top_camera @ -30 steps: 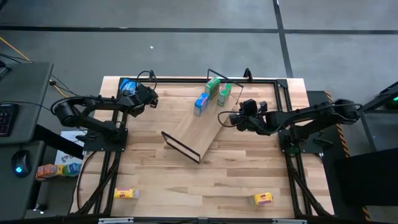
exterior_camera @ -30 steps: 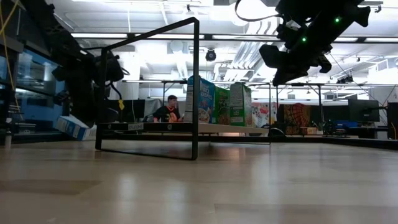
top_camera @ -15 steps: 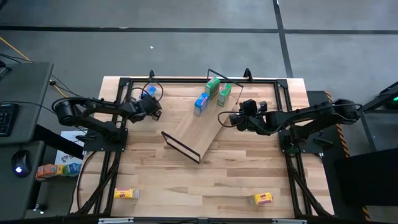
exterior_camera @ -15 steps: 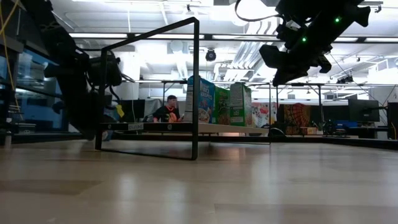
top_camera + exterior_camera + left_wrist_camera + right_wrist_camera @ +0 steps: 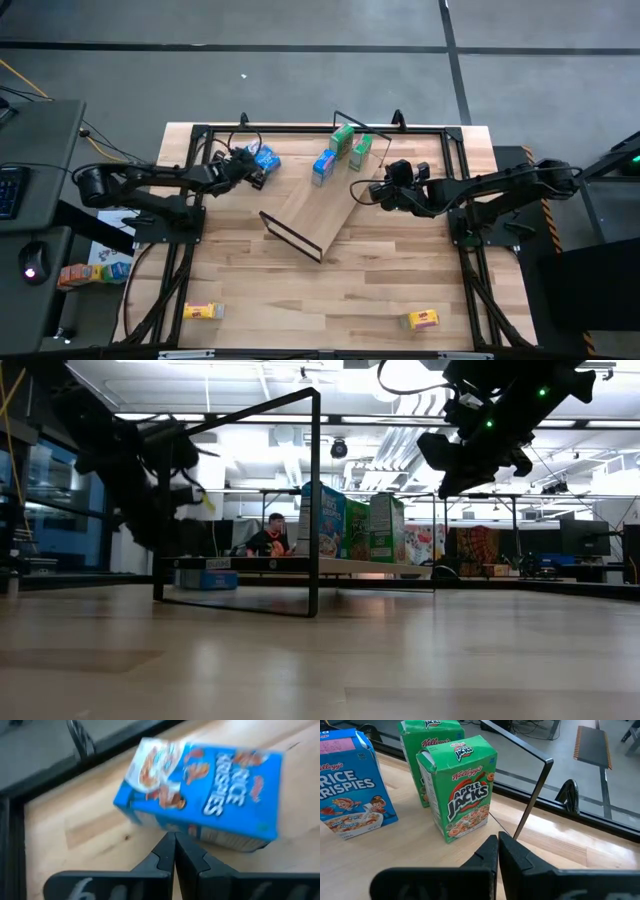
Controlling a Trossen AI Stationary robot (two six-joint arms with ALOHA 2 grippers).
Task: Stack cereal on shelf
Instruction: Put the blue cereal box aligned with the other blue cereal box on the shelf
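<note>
Just in front of blue box (image 5: 200, 805), left claw (image 5: 174, 851) clenched on nothing; could shove it off table (image 5: 380, 270) instead of grabbing, since no gap.

Two green boxes (image 5: 343, 137), two blue boxes (image 5: 323, 167), two yellow boxes (image 5: 203, 311).

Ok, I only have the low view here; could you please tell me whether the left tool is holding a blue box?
Observer: No. The left tool is shut on nothing; the loose blue box lies on the table just ahead of it.
Operator: Thanks. How many boxes are on the shelf?
Observer: Three stand at one end of the shelf: the shelved blue box and two green boxes.
Operator: And the yellow ones?
Observer: Both yellow boxes lie on the table, off the shelf.
</note>
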